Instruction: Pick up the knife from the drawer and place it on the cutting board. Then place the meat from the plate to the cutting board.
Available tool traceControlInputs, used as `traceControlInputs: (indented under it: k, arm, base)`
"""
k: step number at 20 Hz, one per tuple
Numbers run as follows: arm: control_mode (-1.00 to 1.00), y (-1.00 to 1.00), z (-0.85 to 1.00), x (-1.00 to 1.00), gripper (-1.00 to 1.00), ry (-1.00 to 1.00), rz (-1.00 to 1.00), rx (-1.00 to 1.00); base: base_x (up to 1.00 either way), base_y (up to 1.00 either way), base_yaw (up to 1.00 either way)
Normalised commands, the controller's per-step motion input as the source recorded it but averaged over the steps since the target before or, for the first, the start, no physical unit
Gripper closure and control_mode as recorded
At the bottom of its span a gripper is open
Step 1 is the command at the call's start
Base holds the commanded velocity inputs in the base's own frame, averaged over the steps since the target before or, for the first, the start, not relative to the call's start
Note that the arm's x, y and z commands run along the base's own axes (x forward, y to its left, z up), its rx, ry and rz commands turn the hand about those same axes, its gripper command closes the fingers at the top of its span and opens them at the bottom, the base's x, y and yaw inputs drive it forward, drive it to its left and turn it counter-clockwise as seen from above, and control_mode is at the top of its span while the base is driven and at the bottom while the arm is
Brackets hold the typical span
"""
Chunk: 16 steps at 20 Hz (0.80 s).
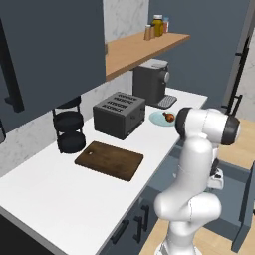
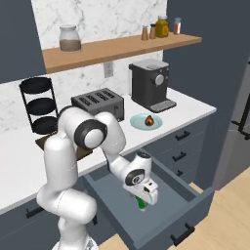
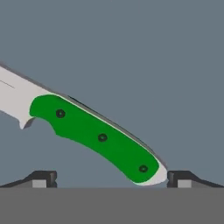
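In the left base view the cutting board (image 1: 109,160) lies bare on the white counter (image 1: 55,194) in front of the toaster (image 1: 119,114), and the meat (image 1: 169,117) sits on the plate (image 1: 160,119). In the right base view the gripper (image 2: 142,201) reaches down into the open drawer (image 2: 171,200), over the knife (image 2: 140,204). In the hand view the fingers (image 3: 41,179) stand spread wide, the green-handled knife (image 3: 96,138) lying flat on the drawer floor between them, ungripped.
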Motion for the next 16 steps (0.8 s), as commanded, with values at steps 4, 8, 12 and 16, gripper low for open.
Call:
traceControlInputs:
  k: [4,8,12,16]
  arm:
    - [-1.0,0.0,-0.04,0.39,-1.0,0.0,0.36,-0.03]
    - [-1.0,-0.05,-0.13,0.15,-1.0,-0.02,0.33,0.0]
    - [-1.0,-0.13,-0.41,0.06,-1.0,0.0,0.32,0.0]
    - [-1.0,-0.16,-0.44,0.03,-1.0,0.0,0.31,0.0]
  base:
    - [0.0,0.0,0.0]
    - [0.0,0.0,0.0]
    - [0.0,0.0,0.0]
    - [0.0,0.0,0.0]
